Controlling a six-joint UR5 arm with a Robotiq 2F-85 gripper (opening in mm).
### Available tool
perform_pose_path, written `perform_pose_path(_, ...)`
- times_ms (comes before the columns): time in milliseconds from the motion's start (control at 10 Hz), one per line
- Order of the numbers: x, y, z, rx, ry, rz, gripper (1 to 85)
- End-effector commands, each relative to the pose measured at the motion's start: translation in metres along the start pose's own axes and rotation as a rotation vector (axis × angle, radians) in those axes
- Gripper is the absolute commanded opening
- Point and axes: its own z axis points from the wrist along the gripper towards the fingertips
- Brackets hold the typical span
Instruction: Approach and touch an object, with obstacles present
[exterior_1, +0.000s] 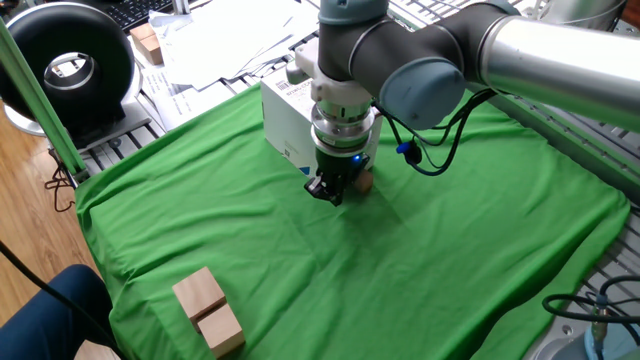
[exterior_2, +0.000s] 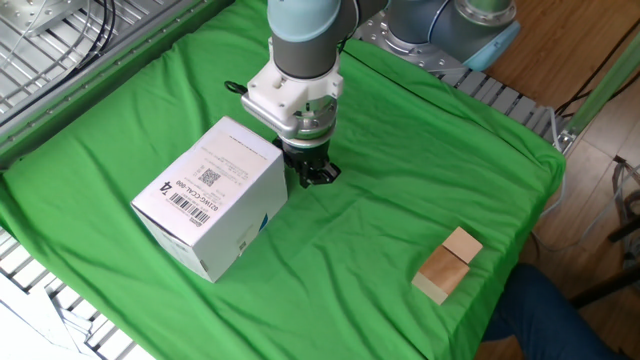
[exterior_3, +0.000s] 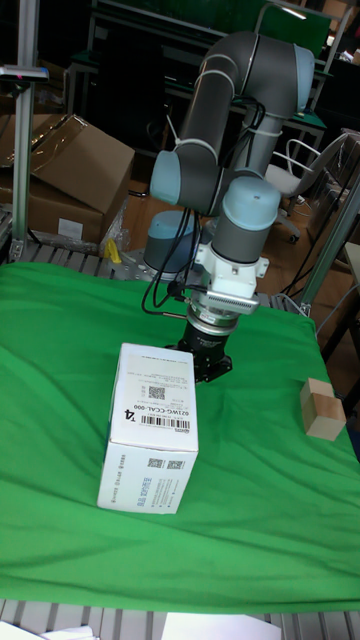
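Observation:
The tiny light-brown cube (exterior_1: 365, 182) peeks out on the green cloth just right of my gripper (exterior_1: 327, 190), close against it; contact cannot be judged. The other two views hide the cube behind the arm and the box. My gripper (exterior_2: 318, 175) points straight down, its black fingers together with nothing between them, tips a little above the cloth. The obstacle, a large white cardboard box (exterior_1: 288, 118) with a barcode label, stands right beside the gripper. This box (exterior_2: 210, 195) sits to the gripper's left in the other fixed view. In the tall view the box (exterior_3: 150, 425) covers the fingertips.
Two larger pale wooden blocks (exterior_1: 208, 312) (exterior_2: 448, 264) lie joined near the cloth's edge, well away from the gripper (exterior_3: 322, 408). A green cloth (exterior_1: 480, 250) covers the table. Papers and a black round device (exterior_1: 68, 68) lie beyond the cloth.

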Motion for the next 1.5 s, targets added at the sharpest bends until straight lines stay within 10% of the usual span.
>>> perform_pose_path(0,-0.0016,-0.0043,0.0055,-0.015,-0.006,-0.007,2.3)
perform_pose_path(1400,-0.0017,-0.0132,0.0139,-0.004,-0.017,-0.031,2.3)
